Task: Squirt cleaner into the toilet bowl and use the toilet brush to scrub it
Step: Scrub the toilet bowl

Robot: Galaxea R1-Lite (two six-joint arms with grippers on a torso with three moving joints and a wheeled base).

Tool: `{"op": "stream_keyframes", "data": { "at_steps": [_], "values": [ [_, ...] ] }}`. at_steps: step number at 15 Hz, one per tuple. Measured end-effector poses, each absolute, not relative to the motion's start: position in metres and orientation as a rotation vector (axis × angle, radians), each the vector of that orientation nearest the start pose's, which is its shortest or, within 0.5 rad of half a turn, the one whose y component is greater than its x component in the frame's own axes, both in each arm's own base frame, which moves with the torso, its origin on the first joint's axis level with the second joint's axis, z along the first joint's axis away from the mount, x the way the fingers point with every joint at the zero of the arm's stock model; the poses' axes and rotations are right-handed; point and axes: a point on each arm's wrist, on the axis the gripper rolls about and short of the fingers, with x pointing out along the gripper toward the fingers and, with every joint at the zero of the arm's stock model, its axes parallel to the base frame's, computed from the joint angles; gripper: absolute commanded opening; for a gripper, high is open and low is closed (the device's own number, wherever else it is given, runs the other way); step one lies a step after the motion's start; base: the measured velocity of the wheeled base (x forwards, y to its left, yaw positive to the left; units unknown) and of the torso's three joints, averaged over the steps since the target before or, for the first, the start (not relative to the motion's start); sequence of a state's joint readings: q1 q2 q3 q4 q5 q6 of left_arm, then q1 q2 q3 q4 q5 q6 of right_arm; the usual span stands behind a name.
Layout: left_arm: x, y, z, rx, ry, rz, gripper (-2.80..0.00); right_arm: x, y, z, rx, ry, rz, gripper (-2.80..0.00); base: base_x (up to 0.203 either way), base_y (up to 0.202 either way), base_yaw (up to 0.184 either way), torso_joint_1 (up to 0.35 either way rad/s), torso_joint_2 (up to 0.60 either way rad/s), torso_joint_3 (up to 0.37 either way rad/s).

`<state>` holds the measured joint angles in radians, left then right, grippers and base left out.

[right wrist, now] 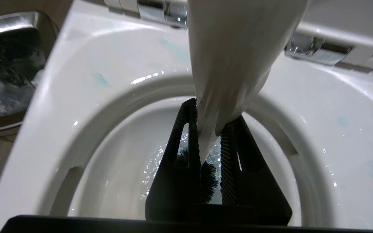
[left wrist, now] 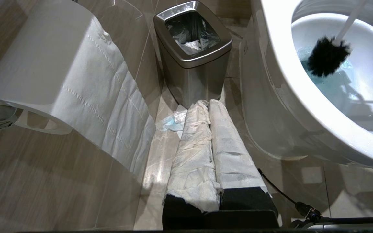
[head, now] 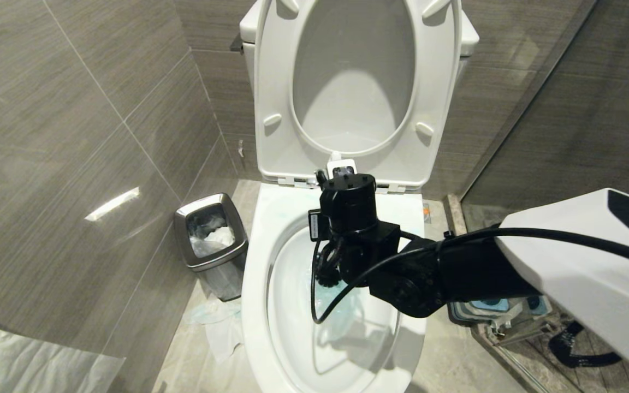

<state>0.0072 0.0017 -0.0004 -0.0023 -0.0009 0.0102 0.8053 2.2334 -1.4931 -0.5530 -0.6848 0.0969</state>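
The right hand [right wrist: 210, 142] grips the toilet brush [right wrist: 228, 58] handle; its black bristles sit at six o'clock below, inside the toilet bowl [right wrist: 86, 97].

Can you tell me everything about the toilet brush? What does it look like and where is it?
The toilet brush has a round head of black bristles on a slim white handle that looks like plastic. Its head is down inside the toilet bowl, at the blue-tinted water. The handle slants up to the right gripper, whose black fingers are shut on it. Nothing else touches the brush.
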Motion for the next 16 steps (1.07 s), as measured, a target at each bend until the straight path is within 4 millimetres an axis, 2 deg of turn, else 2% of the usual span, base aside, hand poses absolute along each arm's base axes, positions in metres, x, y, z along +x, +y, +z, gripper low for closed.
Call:
{"op": "stream_keyframes", "data": {
  "at_steps": [4,9,12,16],
  "values": [
    [-0.023,0.0,0.076,0.008,0.0,0.008,-2.8,0.34,0.332,0.123,-0.056,0.174,0.091,-2.8,0.0,0.0,0.0,0.0,0.0,0.0],
    [-0.023,0.0,0.076,0.01,0.0,0.008,-2.8,0.345,0.338,0.11,-0.067,0.185,0.085,-2.8,0.0,0.0,0.0,0.0,0.0,0.0],
    [-0.023,0.0,0.076,0.009,0.0,0.007,-2.8,0.341,0.334,0.126,-0.052,0.168,0.084,-2.8,0.0,0.0,0.0,0.0,0.0,0.0],
    [-0.023,0.0,0.076,0.008,0.0,0.007,-2.8,0.322,0.314,0.18,0.003,0.107,0.077,-2.8,0.0,0.0,0.0,0.0,0.0,0.0]
  ]
}}
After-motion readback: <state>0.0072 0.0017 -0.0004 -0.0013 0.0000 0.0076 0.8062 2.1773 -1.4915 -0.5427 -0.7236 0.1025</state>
